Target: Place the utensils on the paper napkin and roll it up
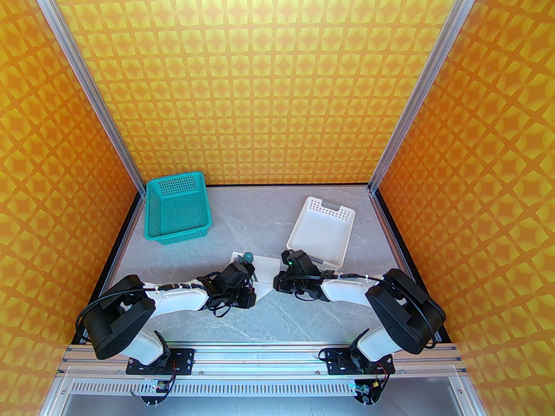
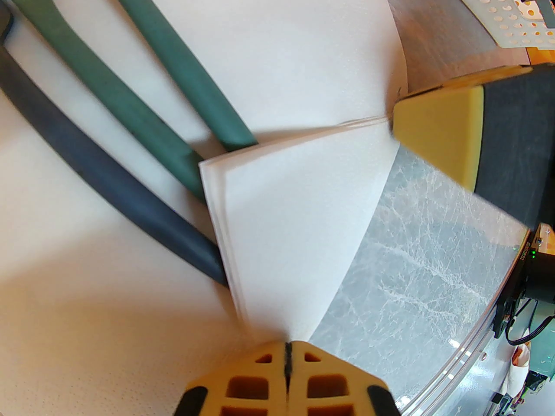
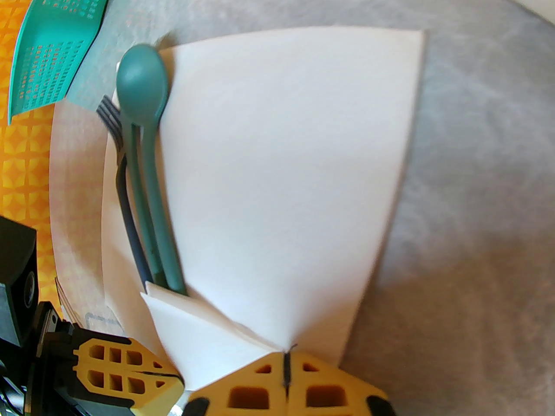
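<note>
The paper napkin [image 1: 265,271] lies white on the grey table between my two wrists. The utensils rest along its left side: a round-bowled teal spoon [image 3: 143,85], a dark fork [image 3: 110,119] and a teal knife handle [image 3: 139,180]. Their handles [image 2: 108,176] run under a folded-up flap [image 2: 295,215] of the napkin's near edge. My left gripper [image 2: 286,349] is shut on one corner of that flap. My right gripper [image 3: 286,355] is shut on the other corner, and its yellow fingertip [image 2: 438,137] shows in the left wrist view.
A teal perforated basket [image 1: 177,208] stands at the back left. A white perforated tray [image 1: 323,232] sits at the back right, close behind the right wrist. Patterned orange walls enclose the table on three sides.
</note>
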You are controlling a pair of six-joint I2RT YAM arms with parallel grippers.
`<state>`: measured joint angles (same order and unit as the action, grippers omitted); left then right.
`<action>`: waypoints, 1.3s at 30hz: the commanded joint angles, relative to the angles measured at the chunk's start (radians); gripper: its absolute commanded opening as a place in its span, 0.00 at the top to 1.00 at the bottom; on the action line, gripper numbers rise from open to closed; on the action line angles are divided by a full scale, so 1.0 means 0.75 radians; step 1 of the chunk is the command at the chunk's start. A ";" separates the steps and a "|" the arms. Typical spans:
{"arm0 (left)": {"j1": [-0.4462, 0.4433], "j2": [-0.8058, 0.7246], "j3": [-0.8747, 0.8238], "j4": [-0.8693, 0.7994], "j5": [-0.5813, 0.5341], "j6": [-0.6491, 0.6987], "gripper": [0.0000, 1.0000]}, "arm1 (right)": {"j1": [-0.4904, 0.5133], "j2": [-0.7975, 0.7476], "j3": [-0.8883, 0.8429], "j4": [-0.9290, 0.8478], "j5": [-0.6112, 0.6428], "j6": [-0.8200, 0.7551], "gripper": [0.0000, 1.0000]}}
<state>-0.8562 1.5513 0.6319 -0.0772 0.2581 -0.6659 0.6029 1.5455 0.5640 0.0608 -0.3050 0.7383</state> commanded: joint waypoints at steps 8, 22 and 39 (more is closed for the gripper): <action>0.009 -0.011 -0.051 -0.143 -0.054 -0.008 1.00 | -0.027 -0.184 0.007 -0.165 0.081 -0.031 1.00; 0.010 -0.031 -0.053 -0.135 -0.054 -0.013 1.00 | 0.125 -0.157 -0.016 0.053 -0.064 0.109 1.00; 0.008 -0.044 -0.032 -0.154 -0.052 -0.004 1.00 | 0.174 0.085 0.009 0.133 -0.053 0.158 1.00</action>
<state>-0.8562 1.5249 0.6189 -0.1036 0.2520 -0.6701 0.7273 1.5852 0.5602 0.1627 -0.3412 0.8387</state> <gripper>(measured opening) 0.036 0.045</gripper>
